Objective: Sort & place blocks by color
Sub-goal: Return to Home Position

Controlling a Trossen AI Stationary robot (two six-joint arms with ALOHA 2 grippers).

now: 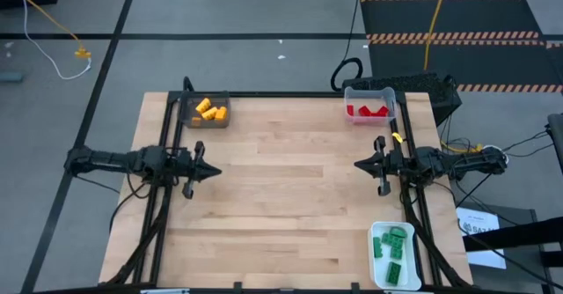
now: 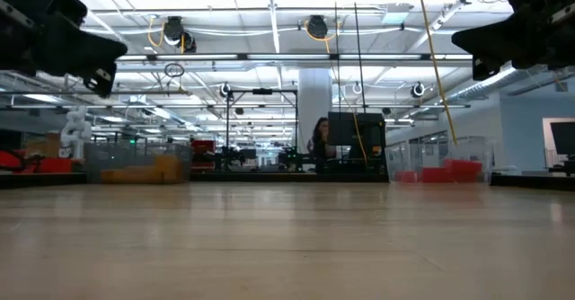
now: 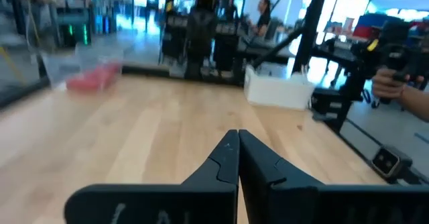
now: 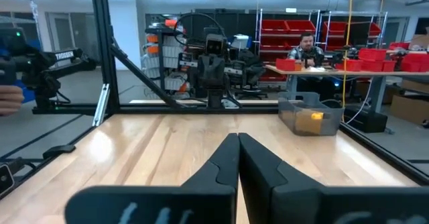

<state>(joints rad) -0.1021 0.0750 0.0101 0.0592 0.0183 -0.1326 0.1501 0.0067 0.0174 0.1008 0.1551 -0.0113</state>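
Hovering above the table's left side, the left gripper (image 1: 216, 172) points inward with its fingers pressed together. Yellow-orange blocks (image 1: 209, 111) lie in the dark tray (image 1: 186, 109) at the far left corner. The right gripper (image 1: 358, 164) hovers at the right side, facing the left one, fingers likewise together. Red blocks (image 1: 368, 111) sit in the clear tray (image 1: 369, 91) at far right. Green blocks (image 1: 392, 246) sit in the white tray (image 1: 412, 259) at near right.

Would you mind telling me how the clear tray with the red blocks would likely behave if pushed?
The clear tray looks thin-walled and light, so it would probably slide easily on the smooth wooden table. Its loose red blocks would likely shift. Sitting at the table's edge, it might fall off.
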